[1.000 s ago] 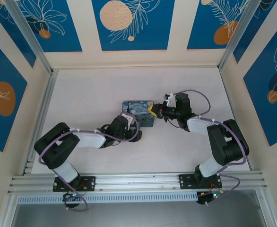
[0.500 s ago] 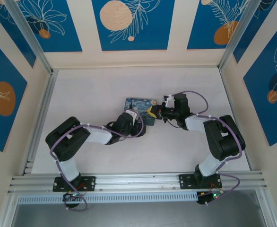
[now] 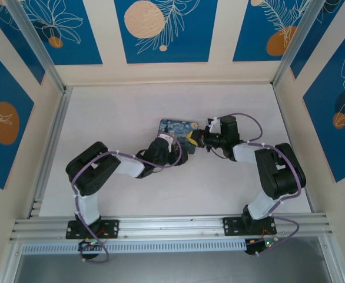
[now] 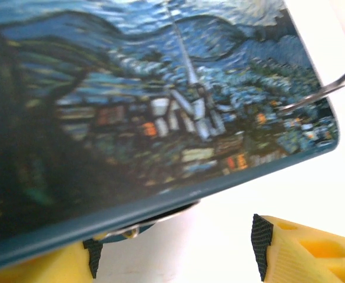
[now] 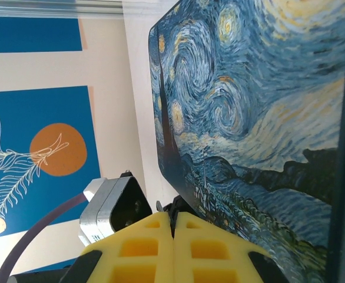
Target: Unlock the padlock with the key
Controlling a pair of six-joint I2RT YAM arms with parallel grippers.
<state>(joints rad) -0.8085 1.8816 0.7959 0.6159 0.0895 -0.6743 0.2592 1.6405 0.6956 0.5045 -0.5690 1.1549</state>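
Though glossy, painted rectangular tin (image 3: pixel 175 128) between left tool (image 4: pixel 175 247) and right tool (image 5: pixel 173 227).

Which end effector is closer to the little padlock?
Left. The padlock sits between the left end effector's fingers, under the tin's edge; the right end effector is beside the tin.

The tin (image 4: pixel 161 118) was glossy painted metal. The key (image 4: pixel 322 91) was thin, bright metal. The left pincer (image 4: pixel 175 253) had matt yellow plastic fingers (image 4: pixel 302 250) with rough black edging. The tabletop (image 3: pixel 113 118) looked matt white.
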